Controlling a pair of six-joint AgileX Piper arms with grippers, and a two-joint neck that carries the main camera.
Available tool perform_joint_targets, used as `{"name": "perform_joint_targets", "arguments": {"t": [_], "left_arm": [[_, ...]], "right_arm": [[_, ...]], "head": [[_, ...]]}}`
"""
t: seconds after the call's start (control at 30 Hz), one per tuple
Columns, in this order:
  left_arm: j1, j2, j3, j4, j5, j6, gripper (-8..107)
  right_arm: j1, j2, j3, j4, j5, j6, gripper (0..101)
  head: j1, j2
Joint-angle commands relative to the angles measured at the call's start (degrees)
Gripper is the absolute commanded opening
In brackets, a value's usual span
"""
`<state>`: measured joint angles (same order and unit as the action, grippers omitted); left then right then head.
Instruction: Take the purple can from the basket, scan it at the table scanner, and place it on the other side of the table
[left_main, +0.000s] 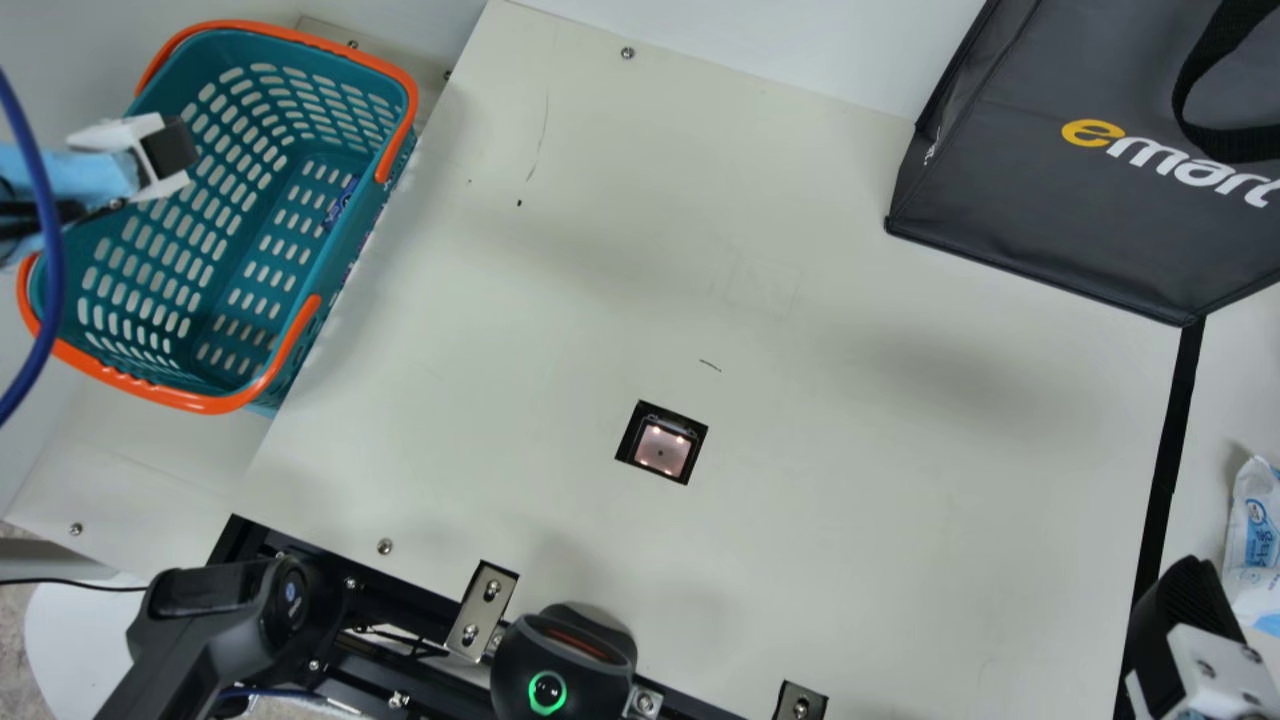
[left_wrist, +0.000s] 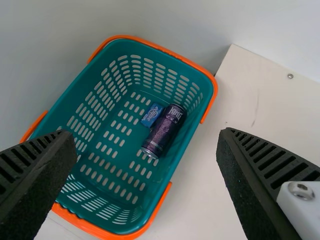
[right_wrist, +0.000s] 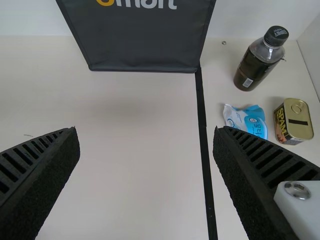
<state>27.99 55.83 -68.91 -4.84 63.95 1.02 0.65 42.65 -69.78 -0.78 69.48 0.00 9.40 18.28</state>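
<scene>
- The left gripper (left_wrist: 147, 137) is wide apart with nothing in it, and so is the right gripper (right_wrist: 146, 135).
- The shiny purple metal can (left_wrist: 164, 131) lies on its side in the teal plastic basket (left_main: 200, 404), near its three o'clock wall in the main view.
- Best go straight down, fingers across the can's round middle, and squeeze gently; don't pinch the wall or the small blue box (left_wrist: 152, 115).
- Then lift high, toward four o'clock, to the square black scanner (left_main: 661, 446).
- Count: one can, one basket, one box, one scanner, two grippers, one black cloth bag (left_main: 1000, 190), one dark plastic bottle (right_wrist: 255, 67), one white-and-blue soft packet (right_wrist: 246, 121), one gold-topped tin (right_wrist: 295, 121).
</scene>
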Motion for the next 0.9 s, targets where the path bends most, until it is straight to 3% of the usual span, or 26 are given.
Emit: {"name": "perform_joint_targets", "arguments": {"t": [0.0,0.4,0.87], "left_arm": [[3.3,3.3,-0.9,-2.4,0.0,7.8,90],[12.2,16.0,-6.0,-9.0,-0.2,28.3,90],[12.7,27.3,-7.3,-10.7,-2.7,39.2,90]], "right_arm": [[0.0,0.0,0.0,0.0,0.0,0.0,95],[0.0,0.0,0.0,0.0,0.0,0.0,95],[0.0,0.0,0.0,0.0,0.0,0.0,95]], "head": [[-1.5,0.1],[-1.5,0.1],[-1.5,0.1]]}}
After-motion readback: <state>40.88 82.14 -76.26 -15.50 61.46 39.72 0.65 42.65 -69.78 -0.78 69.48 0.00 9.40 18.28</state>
